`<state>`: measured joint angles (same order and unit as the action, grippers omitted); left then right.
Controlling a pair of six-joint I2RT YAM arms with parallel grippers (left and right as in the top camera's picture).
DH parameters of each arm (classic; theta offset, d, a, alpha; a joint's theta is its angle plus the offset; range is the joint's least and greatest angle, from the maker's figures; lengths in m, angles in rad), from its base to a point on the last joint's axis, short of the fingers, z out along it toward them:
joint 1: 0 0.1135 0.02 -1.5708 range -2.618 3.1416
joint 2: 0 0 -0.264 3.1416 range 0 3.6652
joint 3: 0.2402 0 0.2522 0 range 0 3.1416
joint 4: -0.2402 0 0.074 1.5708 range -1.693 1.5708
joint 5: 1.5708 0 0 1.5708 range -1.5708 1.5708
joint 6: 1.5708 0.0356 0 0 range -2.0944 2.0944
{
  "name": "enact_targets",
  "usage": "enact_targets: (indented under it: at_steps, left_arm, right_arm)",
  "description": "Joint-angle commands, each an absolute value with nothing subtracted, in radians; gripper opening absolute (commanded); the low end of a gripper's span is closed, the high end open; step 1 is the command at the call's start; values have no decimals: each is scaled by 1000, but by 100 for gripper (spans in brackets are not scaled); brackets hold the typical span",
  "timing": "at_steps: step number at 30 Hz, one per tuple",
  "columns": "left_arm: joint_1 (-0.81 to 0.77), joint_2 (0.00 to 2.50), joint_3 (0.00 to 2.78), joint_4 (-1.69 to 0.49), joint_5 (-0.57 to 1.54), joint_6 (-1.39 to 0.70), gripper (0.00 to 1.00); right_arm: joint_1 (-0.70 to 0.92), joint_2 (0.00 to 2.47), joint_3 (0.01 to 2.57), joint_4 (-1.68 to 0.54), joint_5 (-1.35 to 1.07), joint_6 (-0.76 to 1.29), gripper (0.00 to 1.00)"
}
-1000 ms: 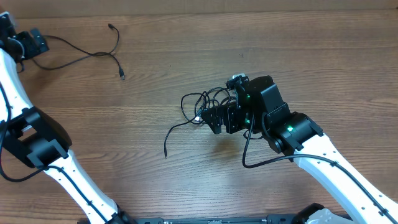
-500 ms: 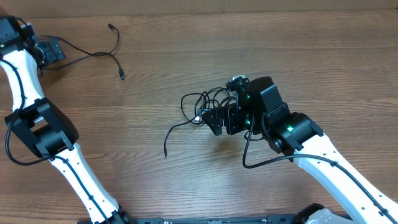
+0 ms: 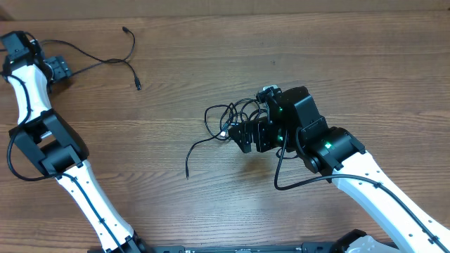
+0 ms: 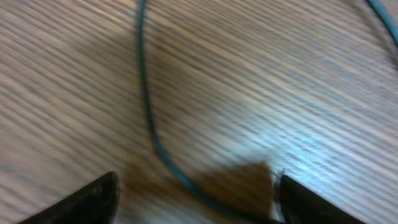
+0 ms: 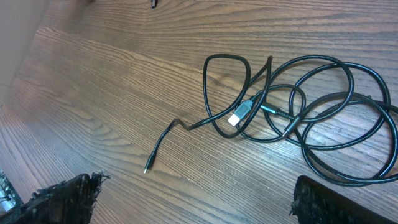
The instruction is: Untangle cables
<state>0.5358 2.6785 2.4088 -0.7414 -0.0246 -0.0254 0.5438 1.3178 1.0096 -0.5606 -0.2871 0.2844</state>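
1. cables (image 5: 292,106) lie tangled on the table (image 3: 351,56), just ahead of the right gripper (image 5: 202,200), whose fingers are spread wide.
2. left gripper (image 4: 199,202), fingers wide apart, hovers over a separate loose cable (image 4: 149,124) near the table's far-left corner.

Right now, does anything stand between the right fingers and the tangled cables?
Nothing visible does. In the right wrist view, only bare table lies between the open right fingers and the tangled cables, which lie just ahead of them.
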Motion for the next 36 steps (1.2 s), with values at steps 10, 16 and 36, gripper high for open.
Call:
enact_targets:
  at_steps: [10,16,36]
  left_arm:
    - [597,2736,2408,-712,-53,-22,22]
    - [598,2734,2459,-698,-56,-23,4]
    - [636,2669,2690,-765,-56,-136,100]
  right_arm:
    - [543,1320,1028,-556,-282,285,100]
    - [543,1320,1028,-557,-282,286,99]
    - [543,1320,1028,-582,-293,285,97]
